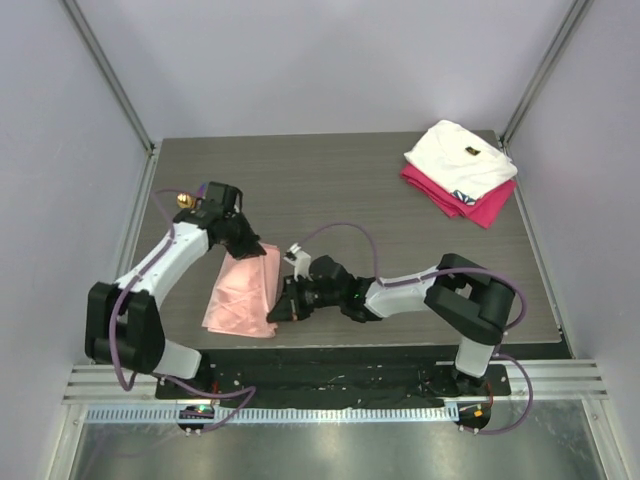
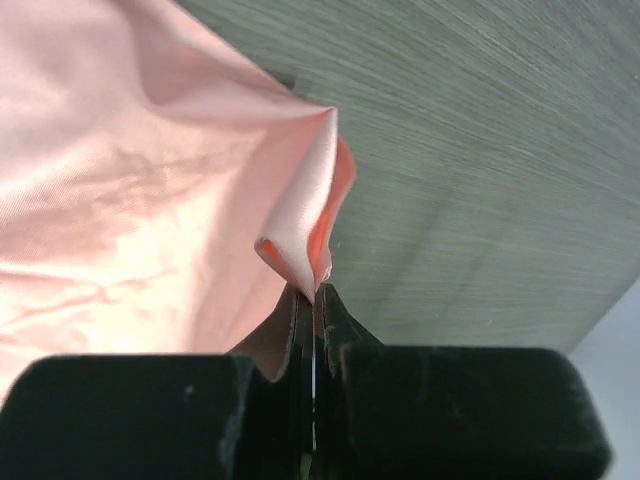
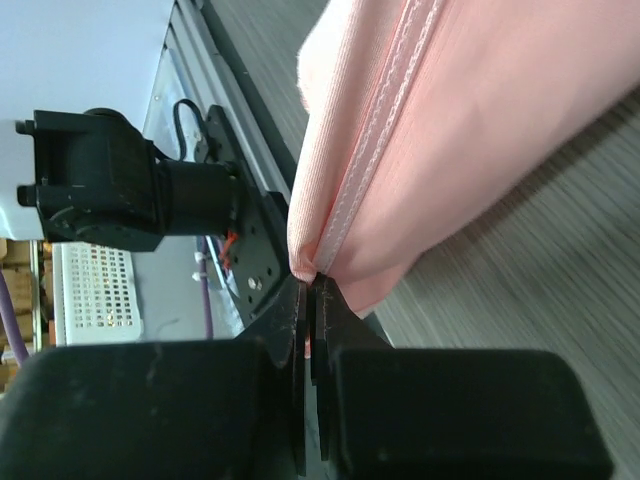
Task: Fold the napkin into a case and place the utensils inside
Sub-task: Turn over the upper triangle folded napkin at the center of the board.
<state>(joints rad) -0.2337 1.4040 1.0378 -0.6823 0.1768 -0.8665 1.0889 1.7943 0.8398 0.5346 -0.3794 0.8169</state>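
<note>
The salmon-pink napkin lies doubled over on the left of the table, near the front edge. My left gripper is shut on its far right corner; in the left wrist view the cloth peaks into the closed tips. My right gripper is shut on the near right corner. The right wrist view shows the stitched hem pinched between the tips. Of the utensils, only a small gold piece shows at the far left, behind the left arm.
A folded white cloth lies on a folded magenta cloth at the back right corner. The table's front edge runs just below the right gripper. A black arm base sits past that edge.
</note>
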